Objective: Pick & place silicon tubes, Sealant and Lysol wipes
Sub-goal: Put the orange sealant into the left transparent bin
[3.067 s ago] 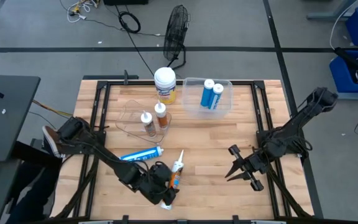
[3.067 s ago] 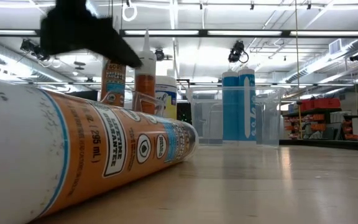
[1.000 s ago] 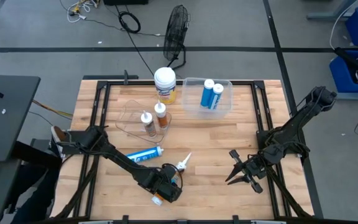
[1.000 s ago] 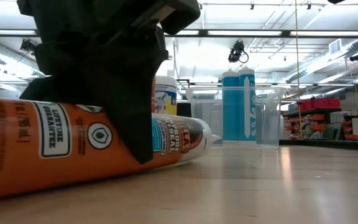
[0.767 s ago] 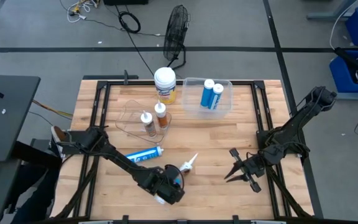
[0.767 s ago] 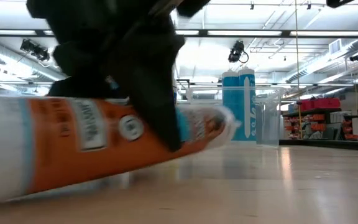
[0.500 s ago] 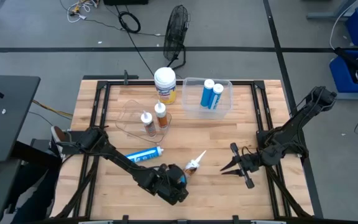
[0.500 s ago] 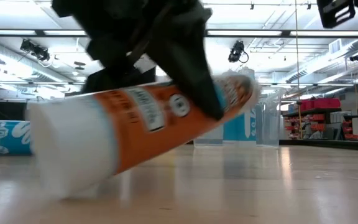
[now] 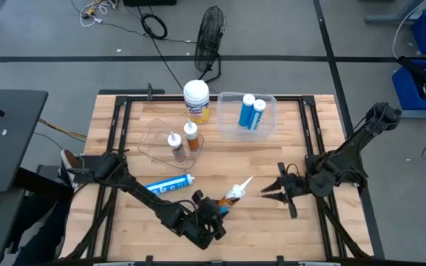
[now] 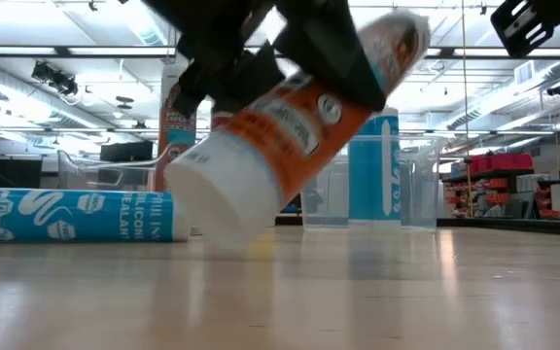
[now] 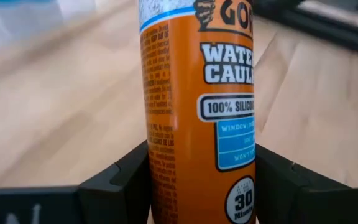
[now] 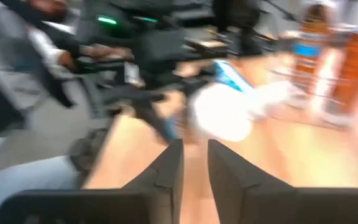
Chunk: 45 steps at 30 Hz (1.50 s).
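Left hand (image 9: 211, 214) gripped the tilted orange silicone cartridge (image 9: 231, 196) off the wooden counter (image 9: 272, 159); a firm mid-body hold seemed wise.

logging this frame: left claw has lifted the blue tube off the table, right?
Not the blue one. The left claw holds the orange tube, as the left wrist view shows; the blue tube lies on the table.

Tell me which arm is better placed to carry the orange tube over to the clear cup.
Left. Its jaws already clamp the orange tube, lifted off the table, near the clear cup on that side. The right gripper holds nothing.
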Each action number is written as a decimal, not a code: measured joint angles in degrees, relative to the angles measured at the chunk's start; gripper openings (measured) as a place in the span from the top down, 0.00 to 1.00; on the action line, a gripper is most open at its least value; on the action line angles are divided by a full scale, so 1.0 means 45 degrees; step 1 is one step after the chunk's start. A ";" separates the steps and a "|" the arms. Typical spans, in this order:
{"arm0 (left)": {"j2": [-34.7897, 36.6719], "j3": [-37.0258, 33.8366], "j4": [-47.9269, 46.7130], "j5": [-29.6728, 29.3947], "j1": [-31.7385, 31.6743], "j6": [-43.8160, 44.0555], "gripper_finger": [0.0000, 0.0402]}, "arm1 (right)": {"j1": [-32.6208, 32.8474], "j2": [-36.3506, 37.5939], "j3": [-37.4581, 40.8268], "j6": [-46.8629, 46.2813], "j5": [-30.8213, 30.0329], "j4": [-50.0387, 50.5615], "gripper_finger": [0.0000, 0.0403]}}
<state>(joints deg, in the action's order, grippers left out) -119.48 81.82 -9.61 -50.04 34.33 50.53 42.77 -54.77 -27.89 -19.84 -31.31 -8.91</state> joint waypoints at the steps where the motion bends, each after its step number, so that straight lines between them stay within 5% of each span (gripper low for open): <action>1: 0.0005 0.0000 0.0175 -0.0243 0.0033 -0.0201 0.48 | -0.0060 0.0016 -0.0243 -0.0262 -0.0382 0.0701 0.80; 5: 0.0019 0.0005 0.0924 -0.0768 0.0184 -0.1140 0.48 | -0.0388 0.0016 -0.0958 -0.0454 -0.0838 0.2112 0.69; 11: 0.0024 0.0005 0.1808 -0.2126 0.0415 -0.2682 0.48 | -0.0768 0.0001 -0.1227 0.0520 0.0252 0.1837 0.52; 19: 0.0027 0.0005 0.3409 -0.4048 0.0360 -0.4403 0.48 | -0.1168 -0.0110 -0.1242 0.1176 0.1558 0.0436 0.43; 35: 0.0049 0.0010 1.0125 -0.2852 -0.0034 -1.1421 0.48 | -0.2164 -0.2854 -0.1242 0.3867 0.3195 -0.5255 0.38; 45: 0.0049 0.0029 1.0604 -0.2367 -0.0251 -1.1958 0.48 | -0.2719 -0.4294 -0.1242 0.4611 0.5096 -0.8878 0.38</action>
<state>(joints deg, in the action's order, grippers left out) -119.26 81.95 38.11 -60.69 33.20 -3.28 30.53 -74.09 -33.47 0.91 -8.38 -48.86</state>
